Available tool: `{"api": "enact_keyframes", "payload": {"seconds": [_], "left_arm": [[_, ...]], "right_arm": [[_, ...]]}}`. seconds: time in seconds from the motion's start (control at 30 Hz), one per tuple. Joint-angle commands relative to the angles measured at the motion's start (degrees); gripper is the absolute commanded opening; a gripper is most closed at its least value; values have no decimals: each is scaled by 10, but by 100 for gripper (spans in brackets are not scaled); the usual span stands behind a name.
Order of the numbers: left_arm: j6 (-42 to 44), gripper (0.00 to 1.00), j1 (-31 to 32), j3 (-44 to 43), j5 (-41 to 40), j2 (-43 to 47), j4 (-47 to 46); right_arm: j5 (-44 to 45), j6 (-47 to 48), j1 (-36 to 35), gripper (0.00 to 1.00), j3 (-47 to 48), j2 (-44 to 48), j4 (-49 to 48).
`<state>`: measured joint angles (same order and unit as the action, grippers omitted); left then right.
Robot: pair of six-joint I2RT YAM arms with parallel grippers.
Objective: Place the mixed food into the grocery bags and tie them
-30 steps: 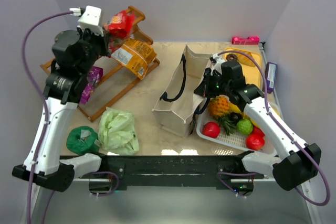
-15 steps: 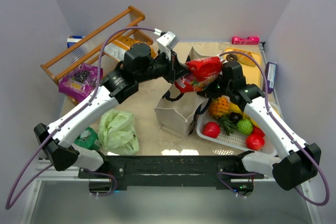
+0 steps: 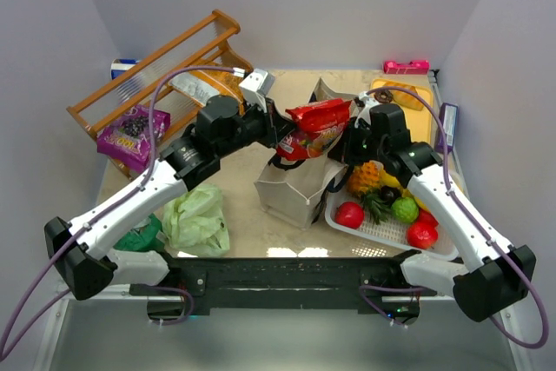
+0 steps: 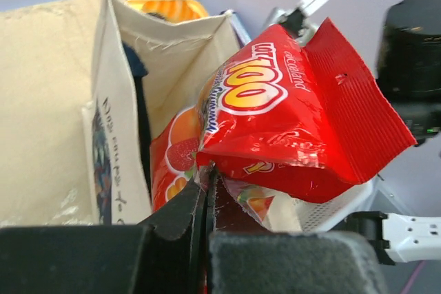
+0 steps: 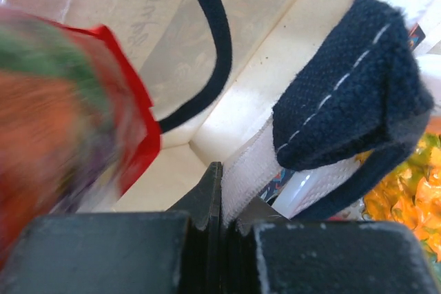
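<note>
Left gripper [image 4: 207, 178] is clamped on the lower edge of the red snack packet [image 3: 317, 117], holding it just above the open mouth of the canvas tote [image 3: 291, 187] at mid-table. Right gripper [image 5: 220, 178] is pinched tight on the tote's right rim beside its black strap [image 5: 351, 94] — the white basket [image 3: 382, 232] of toy fruit sits just right of the tote. Far left, the purple packet [image 3: 129, 132] lies on the wooden rack [image 3: 148, 62]; the pale green plastic bag [image 3: 195, 215] lies near-left.

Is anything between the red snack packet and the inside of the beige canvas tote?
Nothing visible. The red shiny snack packet hangs over the beige canvas tote, whose mouth the right end effector pinches open at the rim.
</note>
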<state>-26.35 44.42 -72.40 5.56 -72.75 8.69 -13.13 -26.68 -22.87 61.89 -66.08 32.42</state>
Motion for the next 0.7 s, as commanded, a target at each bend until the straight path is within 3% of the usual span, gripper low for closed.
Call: {"api": "enact_keyframes", "payload": {"seconds": [0.0, 0.1, 0.23, 0.3, 0.33, 0.4, 0.43, 0.53, 0.6, 0.67], "left_arm": [[20, 0, 1, 4, -20, -10, -24], [30, 0, 7, -7, 16, -37, -4], [59, 1, 8, -23, -13, -42, 26], [69, 19, 8, -31, -2, -38, 28], [83, 45, 8, -35, 15, -39, 29], [98, 65, 8, -55, 29, -39, 38], [120, 82, 7, -63, 51, -38, 43], [163, 98, -27, -108, 98, -43, 82], [162, 98, -99, -131, 99, -42, 109], [161, 99, -163, -137, 34, -31, 128]], "right_arm": [[-14, 4, -5, 0, 15, 25, -47], [-9, 5, -5, 0, 18, 23, -40], [-4, 6, -4, 0, 23, 25, -34], [-4, 7, -4, 0, 25, 25, -34], [-3, 7, -4, 0, 26, 24, -32], [-3, 7, -5, 0, 29, 22, -32], [-3, 7, -5, 0, 31, 22, -31], [-3, 9, -5, 1, 32, 23, -30], [-1, 11, -5, 1, 32, 23, -28], [-1, 12, -4, 1, 32, 23, -28]]}}
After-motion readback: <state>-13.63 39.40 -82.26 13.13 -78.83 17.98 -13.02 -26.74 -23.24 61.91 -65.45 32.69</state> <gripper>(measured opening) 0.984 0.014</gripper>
